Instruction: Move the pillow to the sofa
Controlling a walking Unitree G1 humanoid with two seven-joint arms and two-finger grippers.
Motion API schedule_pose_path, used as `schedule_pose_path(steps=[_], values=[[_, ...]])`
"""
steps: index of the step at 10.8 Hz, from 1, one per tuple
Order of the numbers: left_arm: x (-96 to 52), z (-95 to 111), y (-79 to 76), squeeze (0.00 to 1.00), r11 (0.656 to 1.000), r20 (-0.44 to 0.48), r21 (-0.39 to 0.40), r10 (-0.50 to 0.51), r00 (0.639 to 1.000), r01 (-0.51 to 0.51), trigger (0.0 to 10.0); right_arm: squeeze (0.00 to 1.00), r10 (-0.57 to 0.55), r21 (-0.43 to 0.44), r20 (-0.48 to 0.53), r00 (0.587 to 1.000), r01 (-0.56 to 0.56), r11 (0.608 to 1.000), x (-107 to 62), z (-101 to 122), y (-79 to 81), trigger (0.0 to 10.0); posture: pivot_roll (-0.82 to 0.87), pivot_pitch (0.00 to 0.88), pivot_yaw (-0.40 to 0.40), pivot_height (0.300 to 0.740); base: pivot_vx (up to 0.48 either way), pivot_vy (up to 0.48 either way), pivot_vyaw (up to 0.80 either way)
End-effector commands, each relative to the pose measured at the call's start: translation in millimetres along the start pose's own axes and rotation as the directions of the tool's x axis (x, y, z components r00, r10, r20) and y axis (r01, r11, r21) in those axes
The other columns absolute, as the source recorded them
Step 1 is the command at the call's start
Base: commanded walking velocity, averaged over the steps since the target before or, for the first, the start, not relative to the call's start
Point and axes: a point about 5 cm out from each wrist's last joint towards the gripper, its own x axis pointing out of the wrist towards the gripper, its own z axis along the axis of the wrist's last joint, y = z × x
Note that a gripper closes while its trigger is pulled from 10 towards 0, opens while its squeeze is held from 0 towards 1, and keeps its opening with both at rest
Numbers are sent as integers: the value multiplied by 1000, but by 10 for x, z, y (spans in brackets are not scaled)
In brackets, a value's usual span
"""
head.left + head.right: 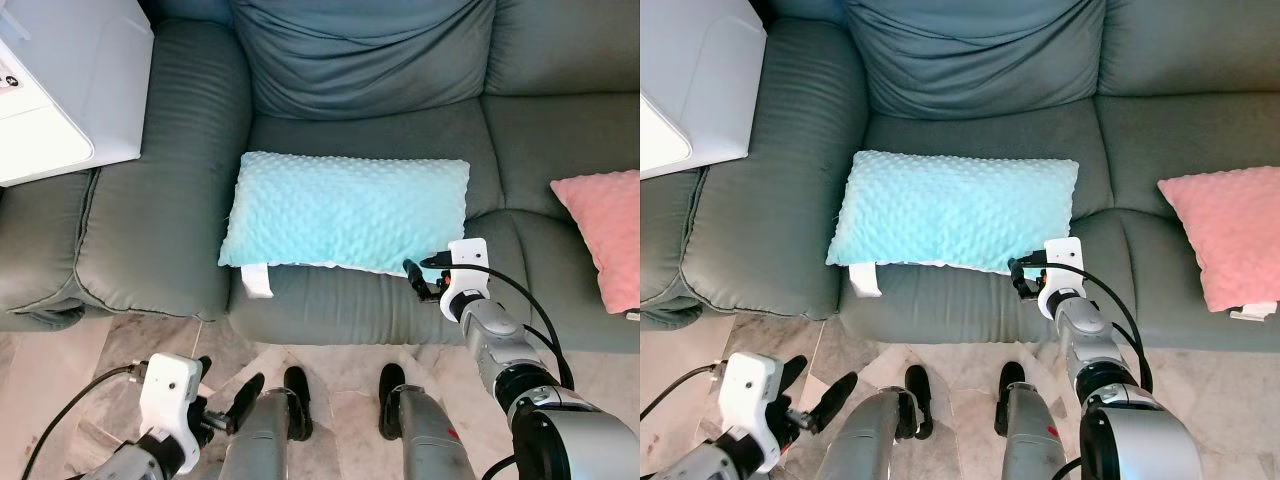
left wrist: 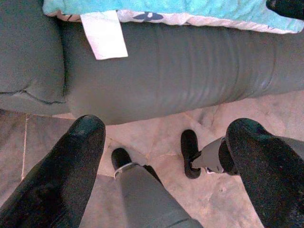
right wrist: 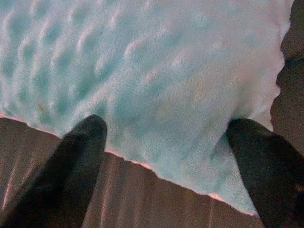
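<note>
One teal pillow (image 1: pixel 345 211) lies on our sofa (image 1: pixel 190 200) seat; right end effector (image 1: pixel 428 280) spread apart at its corner, left end effector (image 1: pixel 222 400) spread high; soft, light, we'd pinch a corner

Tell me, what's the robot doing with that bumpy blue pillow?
The turquoise pillow already lies on the seat of the grey sofa. The robot's right tool is at the pillow's front corner, fingers open, not gripping it. Its left tool hangs high over the floor, also open. A pink pillow sits further along the sofa.
</note>
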Motion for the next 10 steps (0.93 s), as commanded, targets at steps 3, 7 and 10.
schedule_pose_path(steps=[3,7,10], values=[[-155,-53,54,0,1000,-55,-3,21,998,-21,10000,0,-3,-12,-88,996,2,1000,-57,-223,55,0,198,500,156,740,0,0,0],[-186,-60,69,0,999,-66,-2,34,997,-35,10000,0,-32,-52,-136,990,25,998,-94,-318,28,0,200,508,151,740,0,0,0],[-173,-46,83,0,999,-61,5,44,997,-44,10000,0,-50,-73,-159,986,39,997,-122,-368,-9,0,198,509,149,740,0,0,0]])
